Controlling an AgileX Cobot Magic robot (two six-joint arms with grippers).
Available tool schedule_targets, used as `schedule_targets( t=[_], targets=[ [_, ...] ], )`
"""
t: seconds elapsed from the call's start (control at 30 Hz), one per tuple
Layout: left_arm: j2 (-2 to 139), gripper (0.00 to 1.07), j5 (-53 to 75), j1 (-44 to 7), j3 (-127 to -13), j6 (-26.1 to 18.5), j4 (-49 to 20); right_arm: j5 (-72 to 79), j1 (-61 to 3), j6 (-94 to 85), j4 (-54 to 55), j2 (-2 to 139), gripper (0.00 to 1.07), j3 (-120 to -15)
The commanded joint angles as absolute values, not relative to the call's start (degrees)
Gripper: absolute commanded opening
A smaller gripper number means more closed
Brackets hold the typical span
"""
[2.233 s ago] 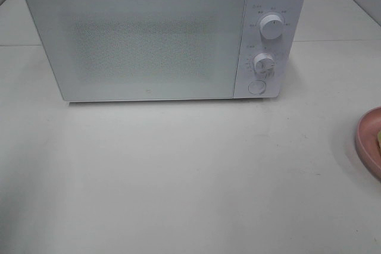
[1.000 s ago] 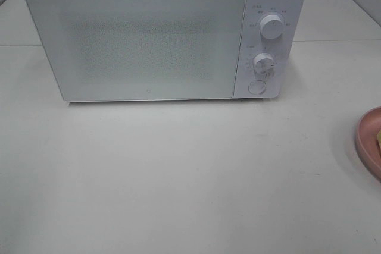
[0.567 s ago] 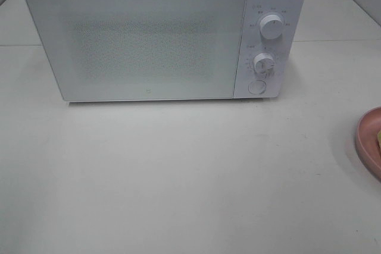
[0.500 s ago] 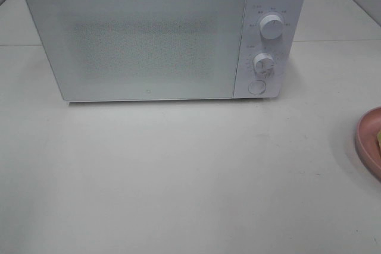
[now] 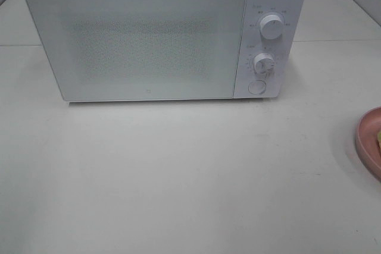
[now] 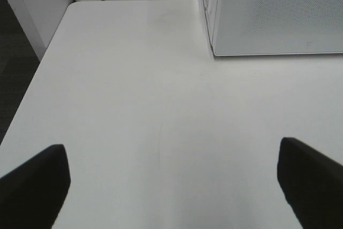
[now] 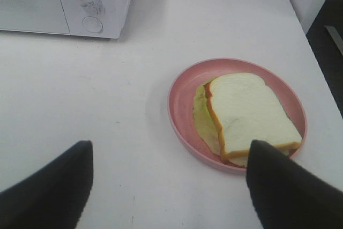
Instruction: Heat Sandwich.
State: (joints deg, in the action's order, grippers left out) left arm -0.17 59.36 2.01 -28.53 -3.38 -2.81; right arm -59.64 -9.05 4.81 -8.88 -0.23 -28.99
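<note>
The sandwich (image 7: 249,113), white bread with an orange-brown crust and yellow-green filling at its edge, lies on a round pink plate (image 7: 185,84) in the right wrist view. My right gripper (image 7: 171,186) stands open just short of the plate, nothing between its fingers (image 7: 48,186). In the high view only part of the plate and a sliver of the sandwich show at the right edge. The white microwave (image 5: 161,34) stands at the back with its door shut. My left gripper (image 6: 171,186) is wide open over bare table, near the microwave's left front corner (image 6: 217,52).
The microwave's two knobs (image 5: 271,27) and a round button (image 5: 256,87) sit on its right panel. In the left wrist view the table edge (image 6: 32,84) drops to dark floor. The right wrist view shows the table's edge (image 7: 316,63) past the plate.
</note>
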Motion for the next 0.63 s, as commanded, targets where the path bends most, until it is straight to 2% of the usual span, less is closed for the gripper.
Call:
schedule_targets(
  t=[0.03,0.63],
  targets=[
    [-1.72,1.00,58.96,2.12,-28.25,-3.55,-3.27,-59.30,-8.54,4.41,-8.94,-1.78,0.76,-28.88],
    [-1.72,1.00,58.96,2.12,-28.25,-3.55,-3.27,-59.30,-8.54,4.41,-8.94,-1.78,0.76,-28.88]
  ],
)
